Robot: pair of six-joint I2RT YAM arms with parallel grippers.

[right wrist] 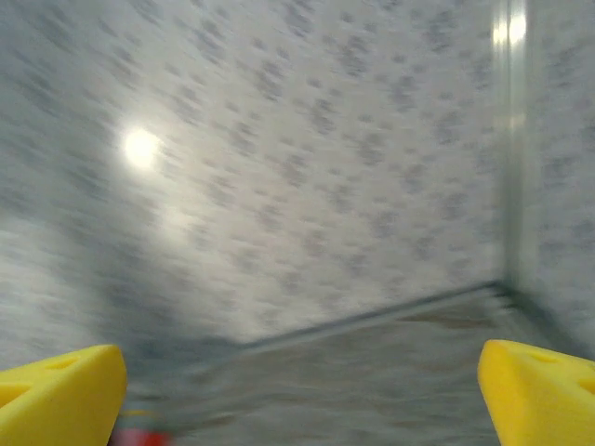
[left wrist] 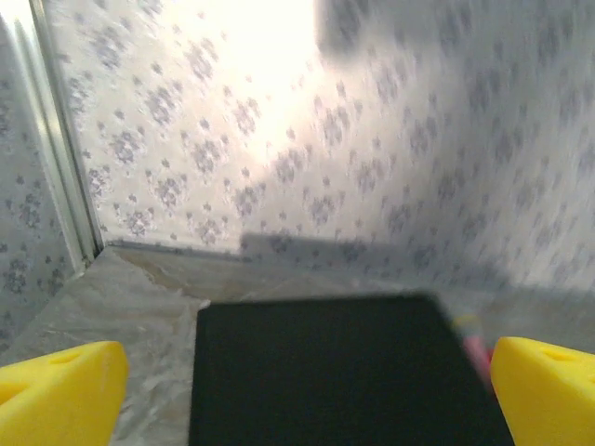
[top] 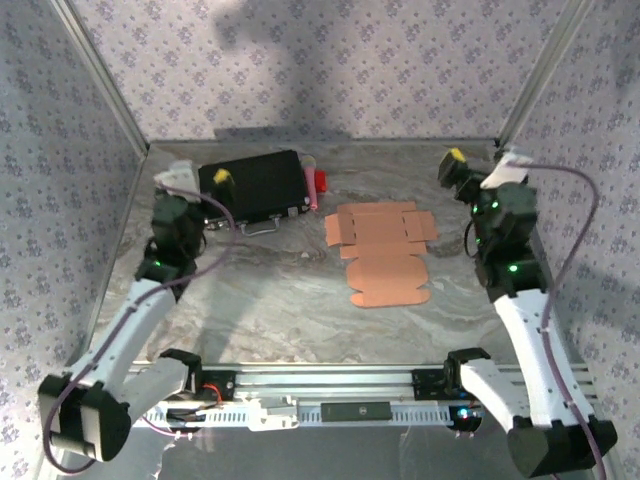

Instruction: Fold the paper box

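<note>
Flat light orange-tan die-cut cardboard sheet [top: 383, 252], unfolded, flaps out, lies between left pincer [top: 222, 182] and right pincer [top: 455, 162], touching neither; both spread.

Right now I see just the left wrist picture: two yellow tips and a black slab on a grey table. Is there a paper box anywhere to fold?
Observer: Yes. The paper box lies flat and unfolded on the table, an orange-tan sheet to the right of your black case.
Operator: Is anything touching it?
Observer: No. The right fingers hang open near the far right corner, apart from the sheet.
Operator: And the pink blur beside the case?
Observer: A red and pink item sits at the case's right end, between the case and the sheet. I cannot tell what it is.
</note>
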